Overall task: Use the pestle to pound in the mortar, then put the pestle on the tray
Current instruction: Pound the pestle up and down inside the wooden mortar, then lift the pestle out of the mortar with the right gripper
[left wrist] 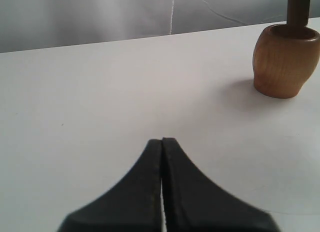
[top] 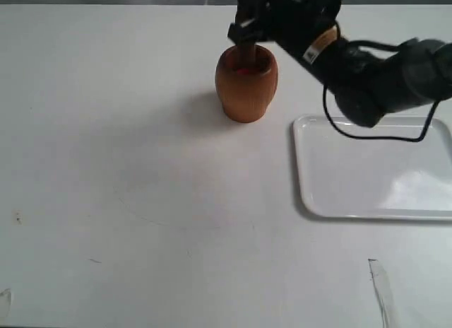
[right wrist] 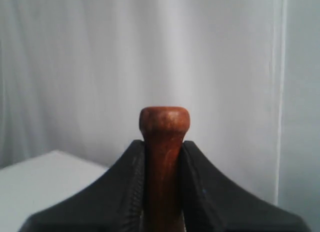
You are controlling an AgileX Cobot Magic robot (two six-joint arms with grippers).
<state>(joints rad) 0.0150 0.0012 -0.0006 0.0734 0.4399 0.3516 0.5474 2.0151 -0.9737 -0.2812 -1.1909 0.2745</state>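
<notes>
The light-brown wooden mortar (top: 246, 83) stands upright near the table's far edge; the left wrist view also catches the mortar (left wrist: 285, 60). A dark reddish pestle (top: 245, 56) stands in its mouth, held by my right gripper (top: 246, 32) well above the rim. In the right wrist view the black fingers (right wrist: 131, 177) clamp the pestle (right wrist: 164, 142) below its small knob. The pestle's shaft (left wrist: 299, 9) rises from the mortar. My left gripper (left wrist: 162, 142) is shut on nothing, hovering over bare table well away from the mortar. The white tray (top: 374, 169) lies right of the mortar.
The right arm and its black cable (top: 374, 133) hang over the tray's far edge. A grey curtain (right wrist: 100, 67) backs the table. Small marks (top: 378, 278) dot the white tabletop near the front edge.
</notes>
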